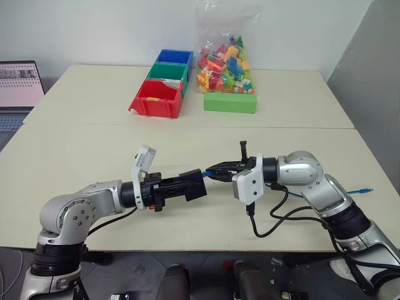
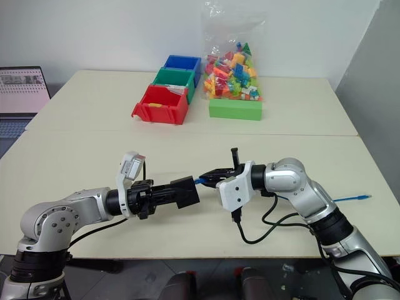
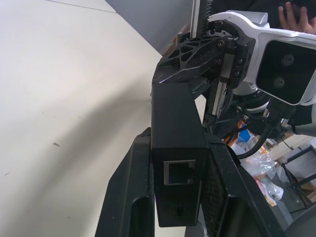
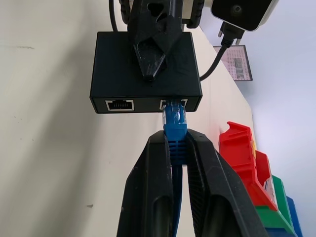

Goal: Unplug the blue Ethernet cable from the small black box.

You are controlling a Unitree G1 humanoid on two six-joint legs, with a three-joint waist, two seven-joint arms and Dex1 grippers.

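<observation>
The small black box (image 1: 195,184) hangs above the table's front middle, with my left gripper (image 1: 182,186) shut on its flat sides. In the left wrist view the box (image 3: 175,123) sits between my two fingers (image 3: 129,192), an empty port facing the camera. The blue Ethernet cable (image 4: 174,123) is plugged into a port on the box (image 4: 145,69). My right gripper (image 4: 176,143) is shut on the cable's blue boot just behind the plug. From the head, my right gripper (image 1: 217,169) meets the box from the right. The cable's far end (image 1: 361,190) lies on the table at the right.
Red (image 1: 156,99), green (image 1: 167,73) and blue (image 1: 175,57) bins stand in a row at the back. Beside them are a green box (image 1: 230,102) and a bag of coloured bricks (image 1: 225,59). A laptop (image 1: 19,87) sits at far left. Black arm cables (image 1: 275,219) loop under my right wrist.
</observation>
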